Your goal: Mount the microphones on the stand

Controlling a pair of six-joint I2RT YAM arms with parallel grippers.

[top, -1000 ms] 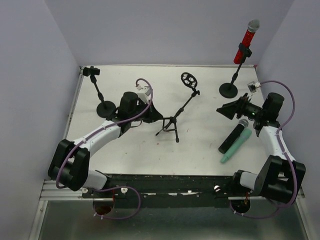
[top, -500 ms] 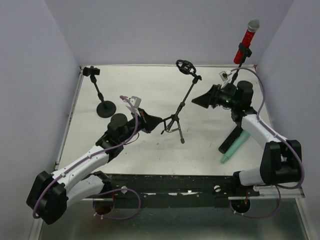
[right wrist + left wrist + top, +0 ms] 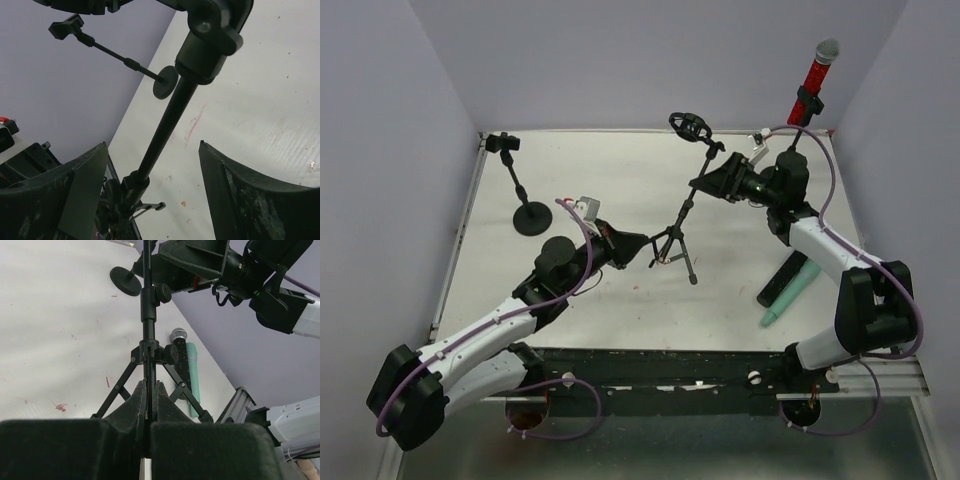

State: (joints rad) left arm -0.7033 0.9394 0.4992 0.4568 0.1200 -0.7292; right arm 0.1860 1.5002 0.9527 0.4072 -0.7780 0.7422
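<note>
A black tripod stand (image 3: 677,232) is held up above mid-table with an empty clip (image 3: 689,127) on top. My left gripper (image 3: 642,247) is shut on one of its legs; in the left wrist view the pads (image 3: 134,402) pinch the leg (image 3: 148,315). My right gripper (image 3: 708,186) is open, its fingers on either side of the upper pole (image 3: 165,125) without touching. The red microphone (image 3: 815,72) sits clipped on the back-right stand. The black microphone (image 3: 781,284) and the mint-green microphone (image 3: 794,297) lie side by side on the table at the right.
A round-base stand (image 3: 531,217) with an empty clip (image 3: 503,143) is at the back left. The red mic's stand has its round base hidden behind my right arm. White walls enclose the table on three sides.
My right gripper swung left from beside the back-right stand to around the tripod's upper pole. My left arm pulled nearer and the tripod shifted slightly right, held more upright.
</note>
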